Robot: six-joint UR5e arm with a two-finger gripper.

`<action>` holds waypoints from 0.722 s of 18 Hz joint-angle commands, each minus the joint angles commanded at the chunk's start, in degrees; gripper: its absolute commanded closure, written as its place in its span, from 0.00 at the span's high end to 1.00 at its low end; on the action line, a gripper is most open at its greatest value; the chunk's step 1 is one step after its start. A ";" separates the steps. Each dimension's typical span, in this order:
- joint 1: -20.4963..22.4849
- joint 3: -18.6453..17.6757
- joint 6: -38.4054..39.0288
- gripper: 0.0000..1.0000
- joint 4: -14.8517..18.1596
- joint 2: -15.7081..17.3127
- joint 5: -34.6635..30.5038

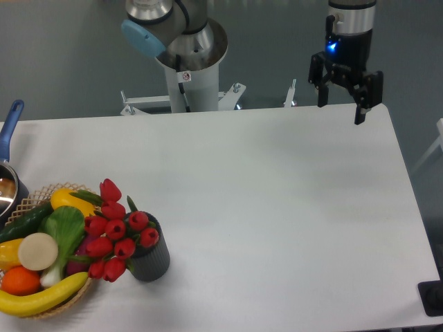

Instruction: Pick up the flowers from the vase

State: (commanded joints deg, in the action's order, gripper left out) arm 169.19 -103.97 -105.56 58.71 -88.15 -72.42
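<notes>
The flowers [115, 231] are a bunch of red tulip buds with green leaves, standing in the vase [152, 259] and leaning left over the basket. The vase is a short dark grey ribbed cylinder near the table's front left. My gripper [342, 110] hangs open and empty above the table's far right edge, far from the vase and flowers. Its two black fingers [360, 104] point down with a wide gap between them.
A woven wicker basket [34, 196] with toy fruit and vegetables stands left of the vase, touching the flowers. A pot with a blue handle [10, 124] is at the left edge. The robot base [188, 69] stands behind the table's far edge.
</notes>
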 joint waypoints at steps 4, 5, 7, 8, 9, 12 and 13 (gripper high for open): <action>-0.17 0.09 0.52 1.00 -0.17 0.00 -0.09; -0.44 0.00 0.70 1.00 -0.26 0.09 -0.17; -0.61 -0.18 1.57 1.00 -0.26 0.00 0.09; -0.62 -0.18 2.54 1.00 -0.26 0.00 0.52; -0.62 -0.52 3.24 1.00 -0.35 -0.09 1.31; -1.05 -2.20 11.92 1.00 -0.79 0.44 2.46; -1.75 -2.29 16.30 1.00 -0.79 0.18 3.68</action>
State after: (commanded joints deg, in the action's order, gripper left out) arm 167.44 -106.26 -89.25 57.92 -87.98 -68.74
